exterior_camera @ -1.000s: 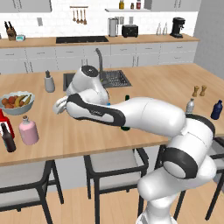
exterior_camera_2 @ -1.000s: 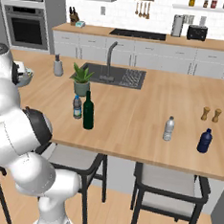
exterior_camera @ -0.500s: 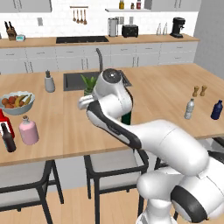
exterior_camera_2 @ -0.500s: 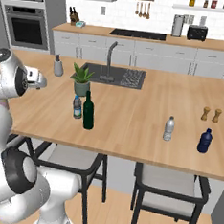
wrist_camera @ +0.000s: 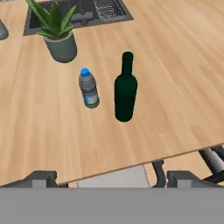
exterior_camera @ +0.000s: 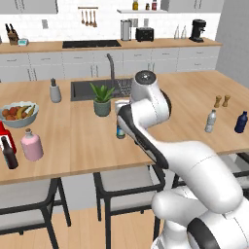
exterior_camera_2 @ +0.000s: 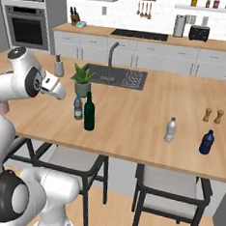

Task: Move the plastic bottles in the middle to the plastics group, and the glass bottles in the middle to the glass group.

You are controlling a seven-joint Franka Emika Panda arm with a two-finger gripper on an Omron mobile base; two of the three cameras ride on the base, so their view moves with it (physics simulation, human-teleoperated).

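The small clear water bottle [wrist_camera: 89, 89] with a blue cap stands mid-counter, and the tall dark green wine bottle [wrist_camera: 125, 89] is right beside it. Both bottles lie ahead of my gripper [wrist_camera: 112, 178] and apart from it. Its two finger tips [wrist_camera: 41, 178] are spread wide, open, with nothing between them. From the right base, the water bottle [exterior_camera_2: 78, 107] and the wine bottle [exterior_camera_2: 89, 112] sit just past my hand [exterior_camera_2: 53, 86]. The squat pink bottle [exterior_camera: 32, 146] stands at the far left, next to the red bottle [exterior_camera: 5, 136] and the dark brown bottle [exterior_camera: 9, 154]. The greyish clear bottle [exterior_camera: 210, 121] and the dark blue bottle [exterior_camera: 240, 122] stand at the right.
A potted plant [wrist_camera: 57, 33] stands just behind the water bottle, in front of the sink [exterior_camera_2: 113, 76]. A fruit bowl [exterior_camera: 18, 114] is at the left, with salt and pepper shakers [exterior_camera: 221, 101] at the right. Stools [exterior_camera_2: 171, 188] stand under the counter's near edge.
My arm has swung from low over the left of the counter to upright near the plant. The hand now looks at the two middle bottles. The jaws have stayed open.
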